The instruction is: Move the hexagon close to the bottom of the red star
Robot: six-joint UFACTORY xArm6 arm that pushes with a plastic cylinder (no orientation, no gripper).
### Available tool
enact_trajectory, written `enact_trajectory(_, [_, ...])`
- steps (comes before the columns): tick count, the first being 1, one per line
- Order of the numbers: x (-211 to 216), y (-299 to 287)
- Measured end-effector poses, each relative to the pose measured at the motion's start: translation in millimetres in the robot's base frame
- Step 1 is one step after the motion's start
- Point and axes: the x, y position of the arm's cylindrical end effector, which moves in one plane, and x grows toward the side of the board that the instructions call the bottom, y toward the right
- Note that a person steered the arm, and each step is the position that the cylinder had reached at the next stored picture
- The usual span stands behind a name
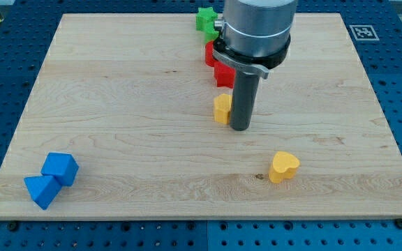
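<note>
Yellow hexagon [222, 109] sits touching my tip's [241, 127] left side (view's left).

no readable text, fiducial marker [363, 32] on board corner

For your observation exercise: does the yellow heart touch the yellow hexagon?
No. The yellow heart lies apart, toward the view's bottom right of the yellow hexagon.
</note>
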Motion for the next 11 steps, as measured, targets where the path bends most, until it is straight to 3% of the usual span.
enact_trajectory(3, [8, -50])
enact_trajectory(11, [-7, -19])
